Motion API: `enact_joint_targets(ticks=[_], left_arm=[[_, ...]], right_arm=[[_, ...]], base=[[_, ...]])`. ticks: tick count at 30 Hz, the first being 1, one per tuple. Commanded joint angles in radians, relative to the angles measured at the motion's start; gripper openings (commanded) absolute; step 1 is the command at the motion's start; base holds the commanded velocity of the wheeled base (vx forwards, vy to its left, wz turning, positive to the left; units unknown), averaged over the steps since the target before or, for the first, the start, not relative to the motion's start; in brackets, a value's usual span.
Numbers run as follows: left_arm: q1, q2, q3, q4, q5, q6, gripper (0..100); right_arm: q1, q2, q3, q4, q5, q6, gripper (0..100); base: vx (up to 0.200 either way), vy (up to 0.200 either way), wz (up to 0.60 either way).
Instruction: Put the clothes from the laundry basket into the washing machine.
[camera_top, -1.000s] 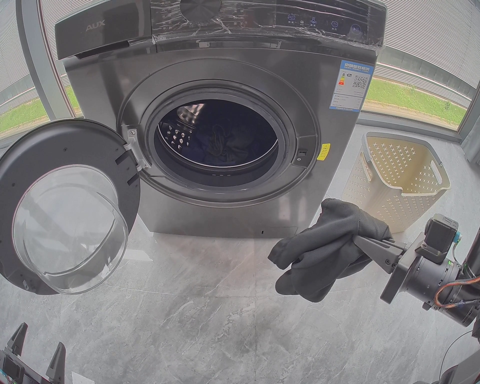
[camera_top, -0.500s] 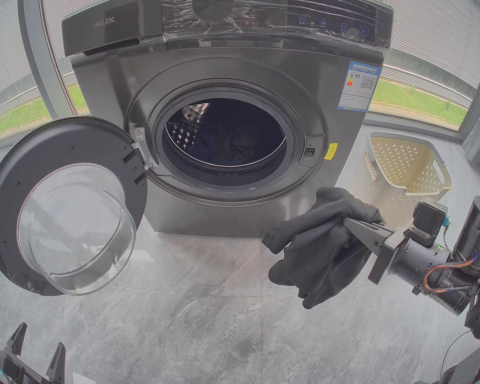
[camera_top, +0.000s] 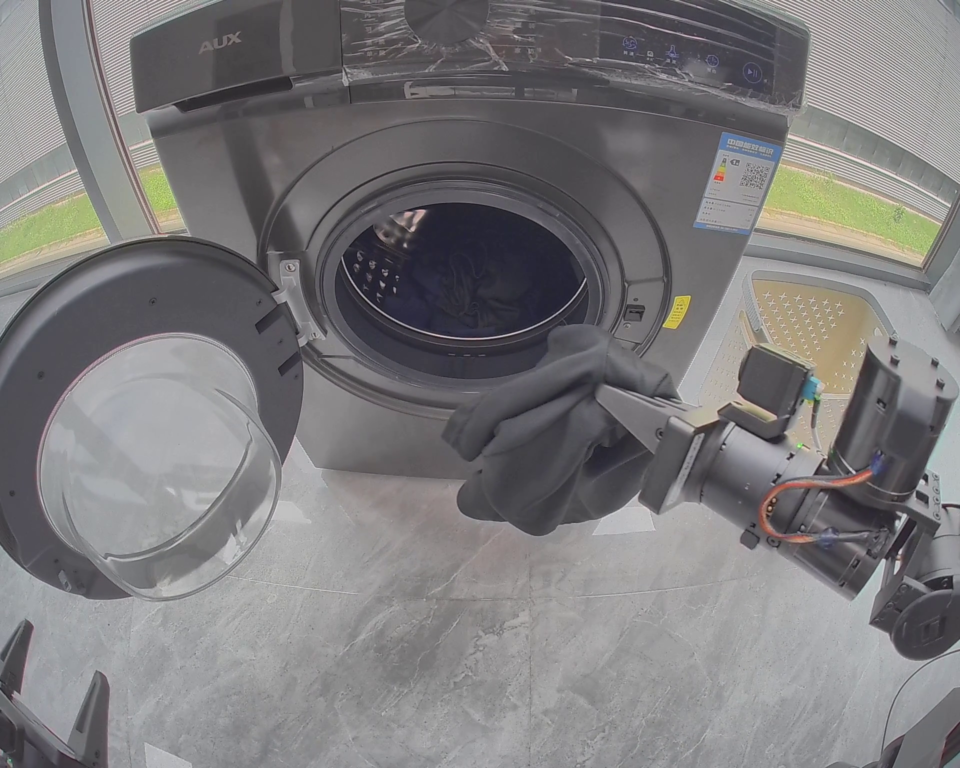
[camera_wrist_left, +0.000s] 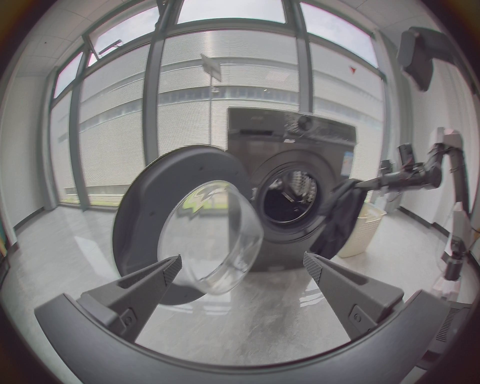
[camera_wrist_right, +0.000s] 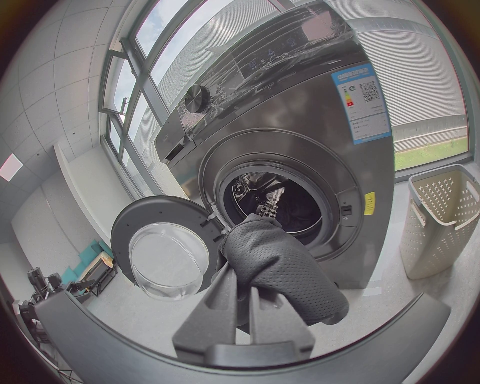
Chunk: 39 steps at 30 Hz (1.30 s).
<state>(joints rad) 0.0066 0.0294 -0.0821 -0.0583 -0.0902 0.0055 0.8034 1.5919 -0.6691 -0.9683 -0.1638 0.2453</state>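
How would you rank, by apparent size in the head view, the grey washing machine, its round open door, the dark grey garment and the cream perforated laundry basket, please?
1. grey washing machine
2. round open door
3. dark grey garment
4. cream perforated laundry basket, unsure: the right arm partly hides it.

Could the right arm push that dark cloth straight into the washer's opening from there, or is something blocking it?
Probably yes. The door is swung wide to the left, clear of the opening, and the right gripper holds the dark cloth just before its lower rim, with nothing between.
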Motion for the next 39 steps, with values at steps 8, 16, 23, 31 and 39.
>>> enact_joint_targets(ticks=[8, 16, 23, 31, 39], left_arm=[[-0.031, 0.592, -0.093, -0.276, -0.358, 0.034, 100], [-0.204, 0.934, -0.094, -0.549, -0.358, 0.042, 100], [-0.316, 1.182, -0.153, -0.667, -0.353, 0.04, 100], [-0.408, 1.373, -0.242, -0.793, -0.355, 0.027, 100], [-0.424, 1.517, -0.337, -0.795, -0.355, 0.025, 100]], right_arm=[[0.056, 0.26, -0.224, -0.168, -0.003, 0.022, 0], [0.068, 0.29, -0.253, -0.182, 0.023, 0.02, 0], [0.062, 0.309, -0.293, -0.182, 0.047, 0.02, 0], [0.057, 0.327, -0.291, -0.181, 0.038, 0.017, 0], [0.054, 0.324, -0.288, -0.173, 0.035, 0.015, 0]], base=[[0.0, 0.0, 0.0], [0.0, 0.0, 0.0], [0.0, 0.0, 0.0], [0.0, 0.0, 0.0], [0.0, 0.0, 0.0]])
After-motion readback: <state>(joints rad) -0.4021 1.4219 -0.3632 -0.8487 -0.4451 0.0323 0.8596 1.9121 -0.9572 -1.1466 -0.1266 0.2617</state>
